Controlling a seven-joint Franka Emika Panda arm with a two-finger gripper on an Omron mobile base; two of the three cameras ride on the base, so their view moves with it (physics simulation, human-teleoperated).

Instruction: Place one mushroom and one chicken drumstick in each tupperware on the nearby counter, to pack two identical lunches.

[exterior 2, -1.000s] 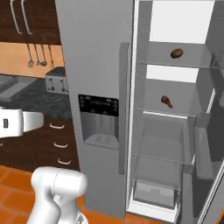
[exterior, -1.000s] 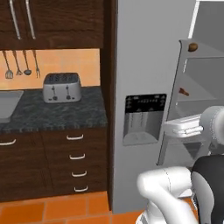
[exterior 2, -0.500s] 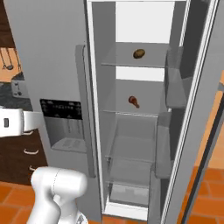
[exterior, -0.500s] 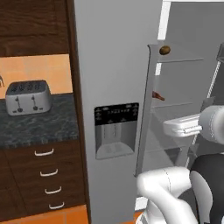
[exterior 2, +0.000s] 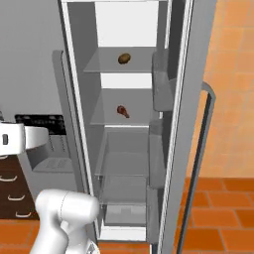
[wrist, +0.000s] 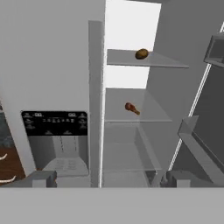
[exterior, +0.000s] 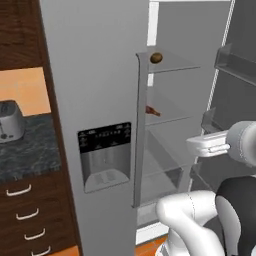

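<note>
The base has swung right, so the open fridge [exterior 2: 183, 124] now fills the front and the toaster [exterior: 10, 121] on the speckled table [exterior: 27, 152] slides off left. That puts the food within reach. A glossy orange drumstick [exterior 2: 122, 111] lies on a clear glass shelf [exterior 2: 106, 119]; a round brown mushroom [exterior 2: 124, 58] sits above. The hand [wrist: 105, 178] is spread wide (empty).

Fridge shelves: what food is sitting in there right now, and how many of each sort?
Mushroom, brown, on the upper shelf: 1
Chicken drumstick, on the shelf below: 1
Total: 2
</note>
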